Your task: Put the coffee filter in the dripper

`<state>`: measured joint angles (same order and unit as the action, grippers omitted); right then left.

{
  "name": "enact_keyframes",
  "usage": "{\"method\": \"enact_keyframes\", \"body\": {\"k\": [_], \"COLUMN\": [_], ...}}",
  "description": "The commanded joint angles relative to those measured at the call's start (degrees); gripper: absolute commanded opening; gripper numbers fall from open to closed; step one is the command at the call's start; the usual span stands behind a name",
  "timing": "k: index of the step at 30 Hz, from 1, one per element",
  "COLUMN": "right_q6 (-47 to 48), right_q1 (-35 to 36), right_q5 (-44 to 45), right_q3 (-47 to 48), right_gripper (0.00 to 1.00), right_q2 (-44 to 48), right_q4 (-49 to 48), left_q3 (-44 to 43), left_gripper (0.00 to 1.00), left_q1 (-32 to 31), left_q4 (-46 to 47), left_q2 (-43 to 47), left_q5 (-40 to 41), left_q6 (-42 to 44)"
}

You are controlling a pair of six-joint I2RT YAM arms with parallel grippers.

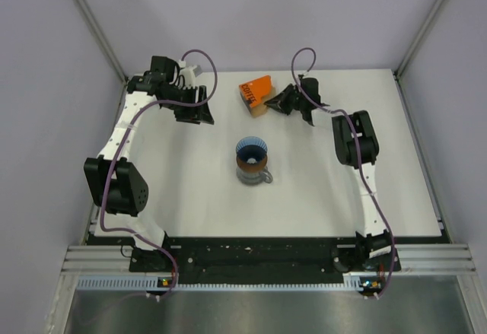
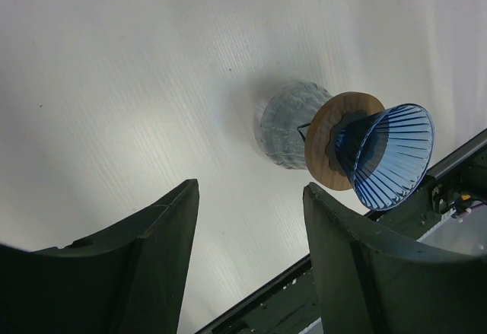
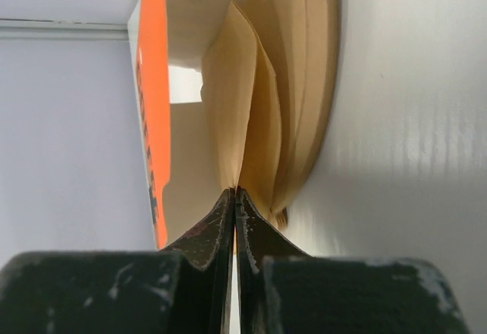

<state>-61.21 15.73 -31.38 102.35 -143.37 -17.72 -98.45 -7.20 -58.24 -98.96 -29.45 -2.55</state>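
The blue ribbed dripper (image 1: 251, 150) sits on a dark brown ring (image 1: 250, 164) on top of the grey clear pitcher (image 1: 256, 176) at mid table; it also shows in the left wrist view (image 2: 392, 155). My right gripper (image 1: 274, 104) is at the open end of the orange box (image 1: 255, 90). In the right wrist view it (image 3: 234, 193) is shut on the edge of a tan coffee filter (image 3: 232, 106), with more filters stacked beside it in the box (image 3: 152, 106). My left gripper (image 1: 199, 113) is open and empty (image 2: 251, 186) at the back left.
The white table (image 1: 190, 189) is bounded by grey walls on three sides. The black mounting rail (image 1: 259, 254) runs along the near edge. In the left wrist view the ring (image 2: 327, 151) and pitcher (image 2: 285, 125) stand ahead of the open fingers.
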Motion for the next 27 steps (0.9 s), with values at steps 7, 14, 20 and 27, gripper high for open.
{"method": "enact_keyframes", "body": {"k": [7, 14, 20, 27], "right_q6": [6.71, 12.07, 17.69, 31.13], "right_q1": [-1.57, -2.72, -2.81, -2.81], "right_q5": [2.64, 1.05, 2.11, 3.08], "right_q3": [-9.43, -13.22, -15.59, -18.67], "right_gripper": [0.00, 0.00, 0.00, 0.00], "right_q2": [14.42, 20.75, 26.64, 37.79], "right_q4": [-1.27, 1.36, 6.46, 13.31], "left_q3": [-1.48, -2.18, -2.53, -4.02], "left_gripper": [0.63, 0.63, 0.63, 0.63], "left_q1": [0.35, 0.52, 0.79, 1.14], "left_q4": [1.11, 0.85, 0.32, -0.56], "left_q2": [1.84, 2.01, 2.71, 4.21], "left_q5": [-0.87, -0.78, -0.61, -0.43], "left_q6": [1.40, 1.76, 2.02, 4.04]}}
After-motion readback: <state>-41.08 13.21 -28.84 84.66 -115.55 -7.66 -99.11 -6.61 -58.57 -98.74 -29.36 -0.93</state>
